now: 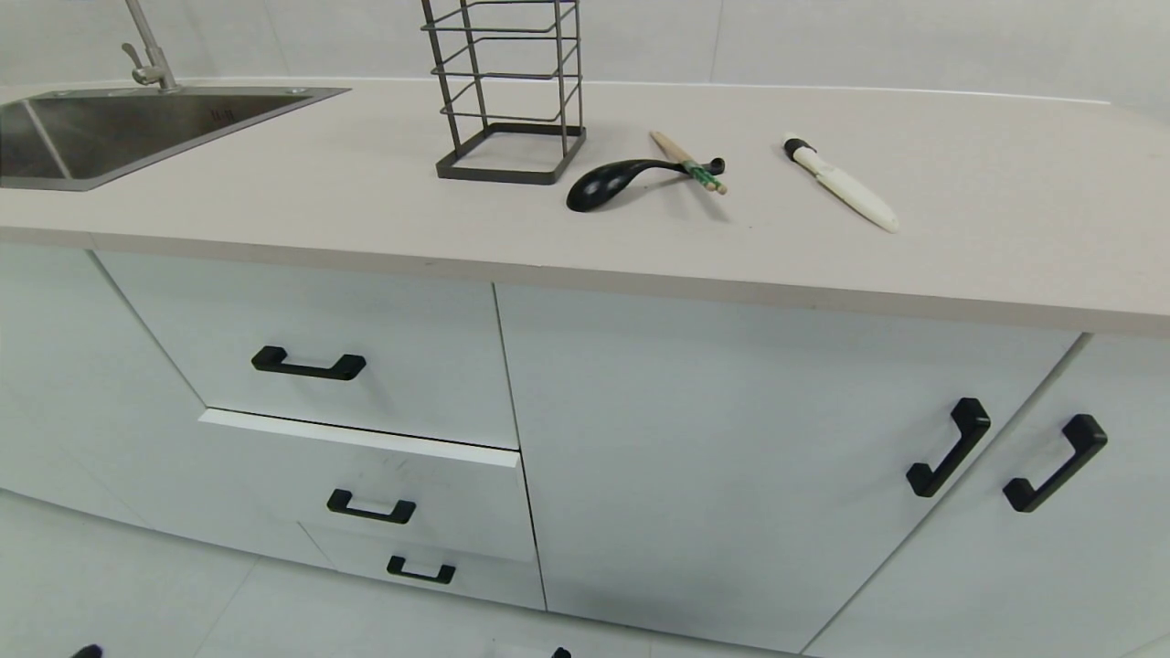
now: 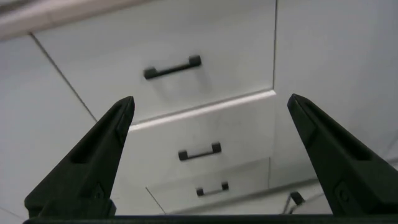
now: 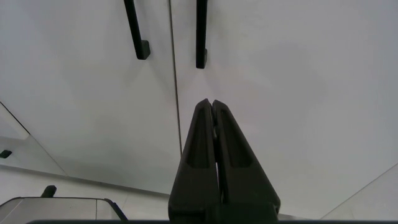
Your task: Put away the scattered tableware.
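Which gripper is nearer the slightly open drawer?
Left. The left gripper, open, faces the slightly open drawer from in front; the right gripper, shut, faces the paired door handles farther to the robot's right.

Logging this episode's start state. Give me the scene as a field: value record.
counter: pale worktop over white cabinets
rack: dark wire rack, upright on the counter, nothing in it
spoon: black spoon, lying just right of the rack
chopsticks: chopsticks, crossing the spoon's handle
knife: white knife, lying apart, farther right
sink: steel sink, far left
drawer: middle drawer, looks slightly ajar
left gripper: open, low, facing the drawers
right gripper: shut, low, facing the cabinet doors
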